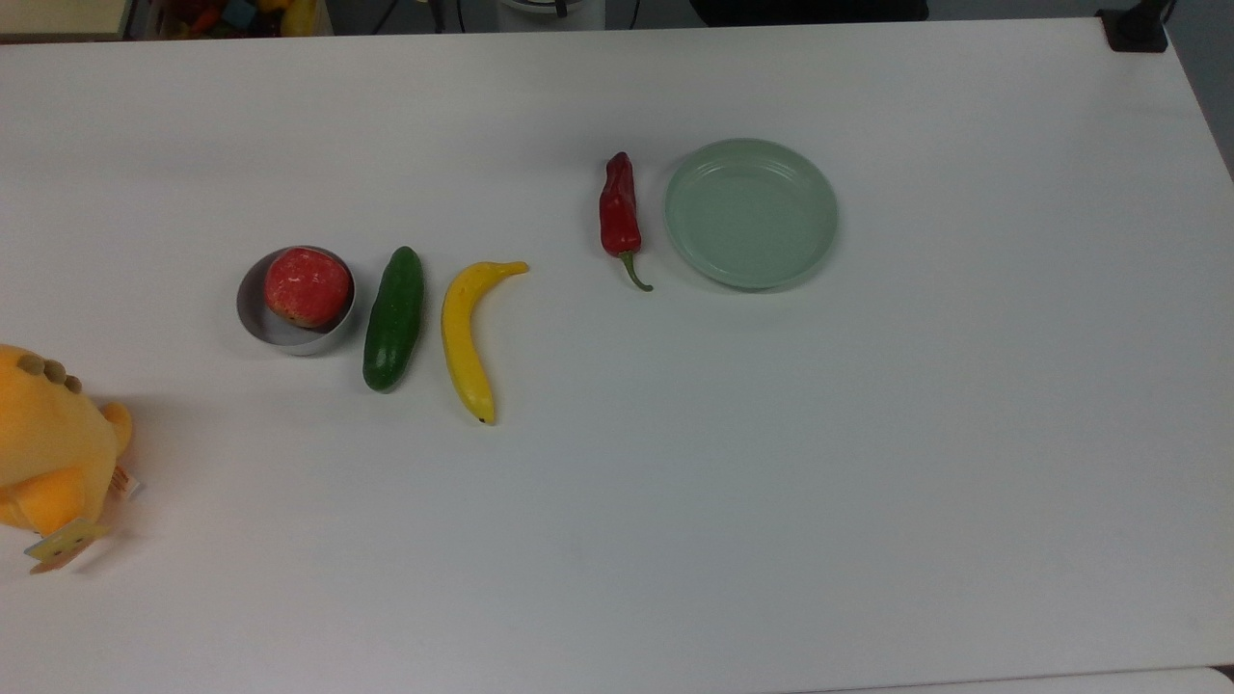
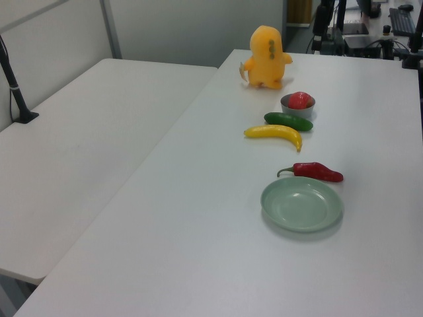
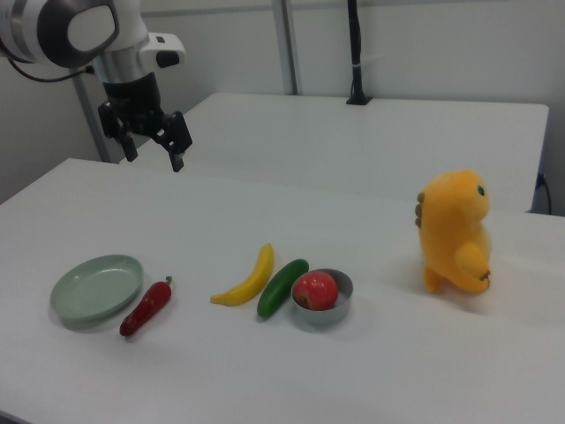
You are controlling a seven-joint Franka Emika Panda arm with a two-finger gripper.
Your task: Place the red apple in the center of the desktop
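Note:
The red apple (image 1: 308, 286) (image 2: 300, 100) (image 3: 315, 290) sits in a small grey metal bowl (image 1: 258, 318) (image 3: 341, 309) on the white desktop (image 1: 675, 501) (image 2: 211, 251) (image 3: 221, 371). The bowl is toward the top view's left, beside a cucumber. In the right view my gripper (image 3: 152, 152) hangs open high above the desktop's far left part, well away from the apple, with nothing between its fingers.
A green cucumber (image 1: 393, 318), a yellow banana (image 1: 465, 339), a red chili pepper (image 1: 618, 215) and a pale green plate (image 1: 819, 217) lie in a row to the right in the top view. An orange plush toy (image 1: 48, 453) stands at the top view's left edge.

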